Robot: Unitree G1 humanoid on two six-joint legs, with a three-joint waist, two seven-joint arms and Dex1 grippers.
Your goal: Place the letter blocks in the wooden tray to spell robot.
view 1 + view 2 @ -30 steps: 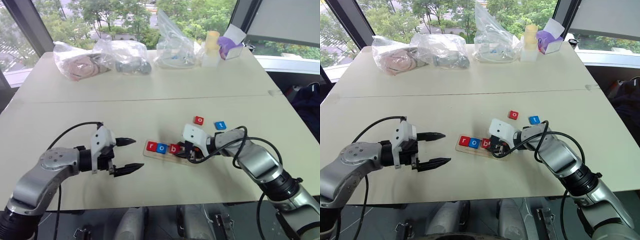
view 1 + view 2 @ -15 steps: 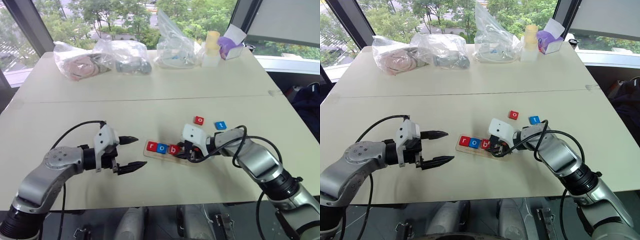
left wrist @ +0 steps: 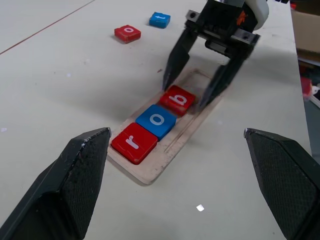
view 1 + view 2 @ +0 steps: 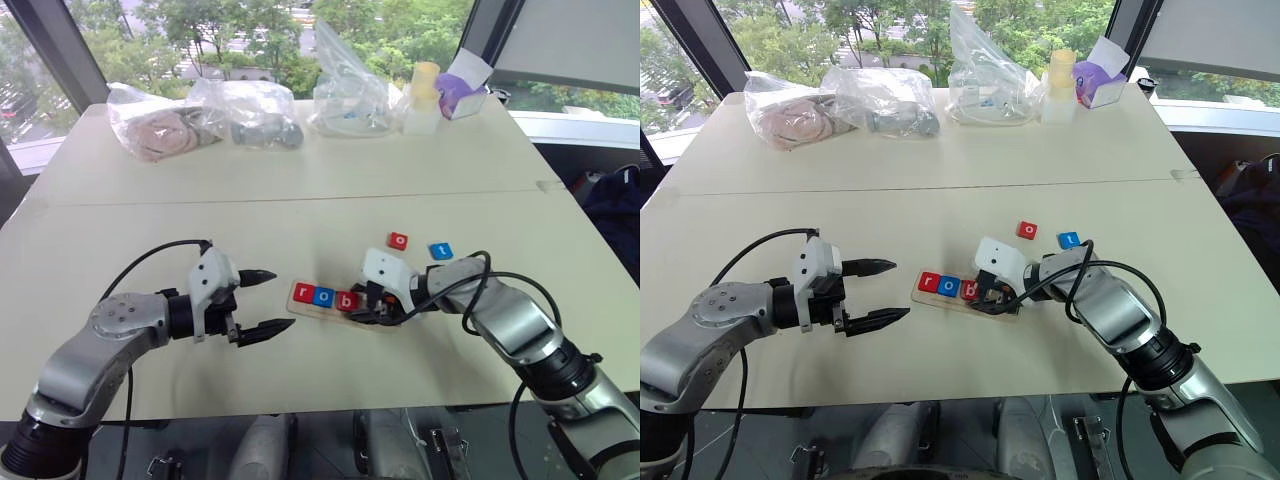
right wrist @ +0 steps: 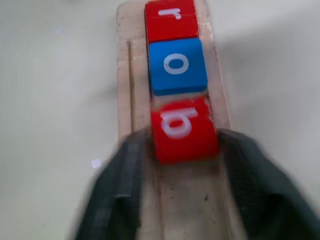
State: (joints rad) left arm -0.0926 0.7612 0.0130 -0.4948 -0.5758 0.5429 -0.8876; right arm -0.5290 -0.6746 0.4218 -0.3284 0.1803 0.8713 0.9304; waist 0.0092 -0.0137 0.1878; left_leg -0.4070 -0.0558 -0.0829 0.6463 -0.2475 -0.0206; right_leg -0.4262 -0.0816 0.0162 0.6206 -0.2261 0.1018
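- Resting on the pale worktop (image 4: pixel 300 215), the wooden tray (image 3: pixel 165 152) was seen lying between the two hands, with three letter blocks set in a row inside it.
- From one end of the tray, a red "r" block (image 3: pixel 134 142), a blue "o" block (image 3: pixel 156 120) and a red "b" block (image 3: pixel 177 99) were laid in a row, the "b" a little apart from the "o"; the rest of the tray was left bare.
- The "b" block was seen slightly crooked in the row.
- The right hand (image 3: pixel 194 91) was held over the tray with its two black fingers spread to either side of the "b" block, released and not clamping it.
- The left hand (image 4: pixel 258 303) was held just beside the "r" end of the tray, its fingers spread wide and nothing gripped between them.
- A red "o" block (image 4: pixel 398 240) and a blue "t" block (image 4: pixel 440 250) were left loose on the worktop beyond the tray, near each other.
- Clear plastic bags (image 4: pixel 245 110), a cream-coloured cup (image 4: pixel 425 80) and a purple box (image 4: pixel 462 92) were lined along the far edge of the worktop.
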